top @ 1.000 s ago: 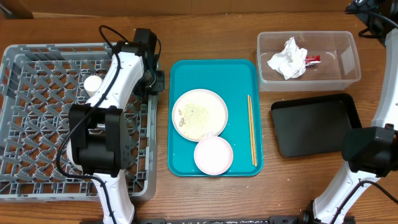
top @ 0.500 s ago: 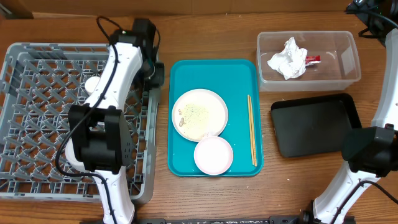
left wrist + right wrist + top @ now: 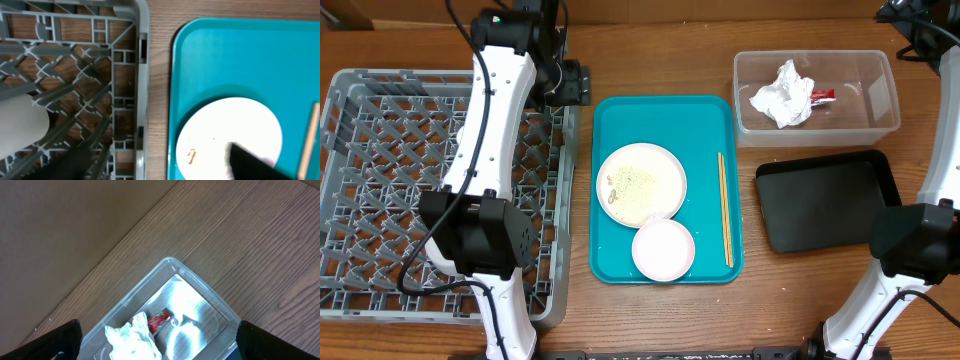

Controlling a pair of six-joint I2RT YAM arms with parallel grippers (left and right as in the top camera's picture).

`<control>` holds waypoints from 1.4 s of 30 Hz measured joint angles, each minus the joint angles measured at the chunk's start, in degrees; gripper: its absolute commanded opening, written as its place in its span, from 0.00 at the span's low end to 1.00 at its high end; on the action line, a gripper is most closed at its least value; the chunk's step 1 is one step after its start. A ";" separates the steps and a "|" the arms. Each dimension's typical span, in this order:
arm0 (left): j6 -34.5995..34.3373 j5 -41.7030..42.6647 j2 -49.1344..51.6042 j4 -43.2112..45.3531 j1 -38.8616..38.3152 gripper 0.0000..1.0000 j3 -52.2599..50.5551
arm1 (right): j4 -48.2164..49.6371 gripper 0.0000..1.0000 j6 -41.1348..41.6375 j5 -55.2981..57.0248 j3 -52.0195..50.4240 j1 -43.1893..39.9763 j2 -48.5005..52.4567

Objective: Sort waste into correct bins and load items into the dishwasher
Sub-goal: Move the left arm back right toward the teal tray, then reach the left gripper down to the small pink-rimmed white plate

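Bare wood separates grey rack edge from teal tray (left fingers, right fingers spread, empty).

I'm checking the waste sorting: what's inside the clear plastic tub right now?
The clear tub holds a crumpled white napkin and a small red wrapper beside it. Anything lying under the napkin is covered and cannot be seen.

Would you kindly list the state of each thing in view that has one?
left hand, open, empty
right hand, open, empty
clear tub, holds napkin and red wrapper
black tray, empty
large plate, upright, crumbs on it
small bowl, upright, empty
chopsticks, lying on teal tray
dish rack, holds white cup
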 measured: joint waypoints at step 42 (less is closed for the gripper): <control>13.42 10.10 -0.48 -7.32 -29.38 0.56 -9.05 | -0.02 1.00 0.00 0.00 0.00 0.00 0.00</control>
